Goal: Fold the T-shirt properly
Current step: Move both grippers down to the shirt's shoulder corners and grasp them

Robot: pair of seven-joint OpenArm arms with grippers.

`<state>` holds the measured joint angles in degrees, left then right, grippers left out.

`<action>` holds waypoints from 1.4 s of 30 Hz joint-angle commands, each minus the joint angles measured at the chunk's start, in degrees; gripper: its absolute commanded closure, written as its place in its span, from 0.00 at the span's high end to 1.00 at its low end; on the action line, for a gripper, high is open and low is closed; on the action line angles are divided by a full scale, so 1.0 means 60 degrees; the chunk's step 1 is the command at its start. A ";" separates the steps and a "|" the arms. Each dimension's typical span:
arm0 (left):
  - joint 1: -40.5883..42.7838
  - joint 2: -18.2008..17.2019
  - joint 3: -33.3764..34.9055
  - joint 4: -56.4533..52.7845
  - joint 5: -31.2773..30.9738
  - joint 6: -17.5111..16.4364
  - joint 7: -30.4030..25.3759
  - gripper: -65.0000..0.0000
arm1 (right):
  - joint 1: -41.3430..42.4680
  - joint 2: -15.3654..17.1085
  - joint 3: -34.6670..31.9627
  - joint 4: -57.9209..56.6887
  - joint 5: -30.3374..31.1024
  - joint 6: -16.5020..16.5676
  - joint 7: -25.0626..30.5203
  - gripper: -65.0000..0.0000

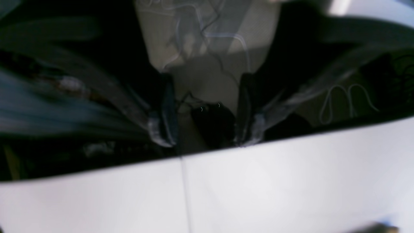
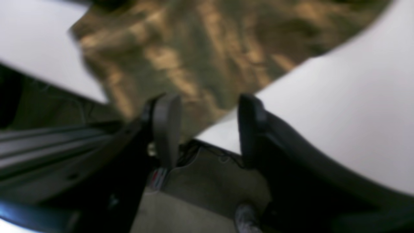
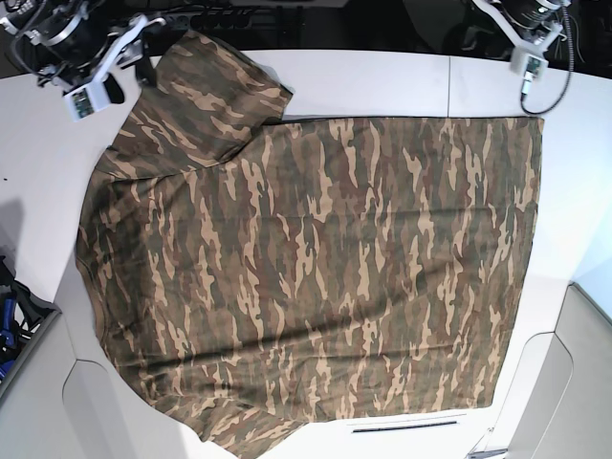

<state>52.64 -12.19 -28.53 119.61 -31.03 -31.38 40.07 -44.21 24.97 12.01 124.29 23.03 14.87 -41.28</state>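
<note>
1. Both wrist views are blurred; in the left wrist view nothing beyond the left gripper and the white table can be made out sharply.
2. The T-shirt is seen spread flat across the table in the base view, 1 sleeve lying at the upper left; its lower-left sleeve reaches the frame's edge.
3. The collar cannot be made out.
4. The left gripper is seen with its jaws apart and nothing between them, past the table edge over a beige floor strewn with cables.
5. The right gripper is likewise released, its 2 fingers parted, at the table edge just beside the camouflage cloth.
6. The tabletop is made of white panels with seams.
</note>
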 commanded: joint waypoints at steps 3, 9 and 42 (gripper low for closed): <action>-0.0208 -0.0069 -0.0590 0.0160 -0.0310 -0.0033 -0.0131 0.55 | 0.0117 -0.0222 0.0831 -0.0219 0.0452 -0.0004 0.0109 0.46; -0.0794 -0.0601 -0.0962 0.0160 -0.0856 0.0448 0.0011 0.58 | 0.0834 -0.0729 0.1235 -0.1745 0.1122 0.0605 0.0047 0.46; -0.4051 -0.2776 -0.0933 -0.5224 -0.1996 0.0834 0.0073 0.71 | 0.2357 -0.2503 0.0248 -0.4397 0.1854 0.1810 -0.0138 0.46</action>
<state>28.10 -27.79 -33.74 87.79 -42.81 -26.17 40.64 -29.63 9.67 13.50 97.86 35.99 26.20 -40.05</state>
